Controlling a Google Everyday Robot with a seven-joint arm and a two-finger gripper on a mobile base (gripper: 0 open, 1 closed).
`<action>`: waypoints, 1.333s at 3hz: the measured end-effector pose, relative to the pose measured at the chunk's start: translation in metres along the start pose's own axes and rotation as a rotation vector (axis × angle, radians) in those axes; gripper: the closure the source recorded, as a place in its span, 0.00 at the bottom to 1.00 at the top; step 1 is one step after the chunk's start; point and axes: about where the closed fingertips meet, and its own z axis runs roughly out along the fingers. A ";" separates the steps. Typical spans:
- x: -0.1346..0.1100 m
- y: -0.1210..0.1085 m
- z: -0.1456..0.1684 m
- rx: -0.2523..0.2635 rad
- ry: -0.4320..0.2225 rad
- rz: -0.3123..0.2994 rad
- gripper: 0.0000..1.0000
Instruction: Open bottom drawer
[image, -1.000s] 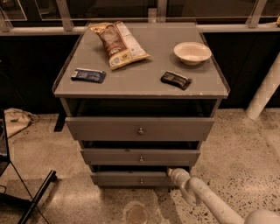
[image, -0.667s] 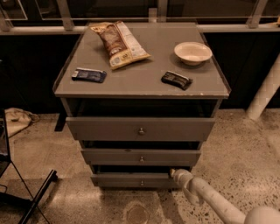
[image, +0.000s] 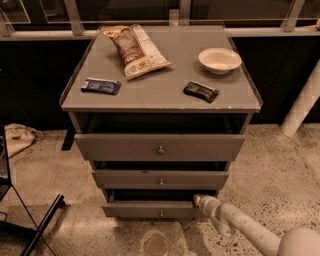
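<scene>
On the cabinet top (image: 165, 97) I see a crisp bag (image: 135, 50) at 11 o'clock, a pale bowl (image: 219, 60) at 1 o'clock, a dark blue packet (image: 101, 86) at 9 o'clock and a black packet (image: 201, 91) towards 3 o'clock. All of them sit well apart.

All three grey drawers stand a little way out. The top drawer (image: 160, 147) and the middle drawer (image: 160, 179) overhang the bottom drawer (image: 145, 209), which is lowest, at 6 o'clock in my view. Its small knob (image: 161, 213) is bare.

The gripper (image: 199, 200) sits at that drawer's upper right corner, at 2 o'clock from the knob. The white arm (image: 240, 225) reaches in from 5 o'clock (how the gripper is set, I cannot tell).

The floor (image: 260, 165) is speckled stone. A black stand (image: 42, 220) is at 8 o'clock and a white post (image: 305, 100) at 3 o'clock.
</scene>
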 end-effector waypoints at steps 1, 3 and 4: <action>0.006 -0.001 -0.005 0.000 0.030 0.016 1.00; 0.047 0.000 -0.039 -0.036 0.230 0.068 1.00; 0.064 0.006 -0.061 -0.086 0.310 0.078 1.00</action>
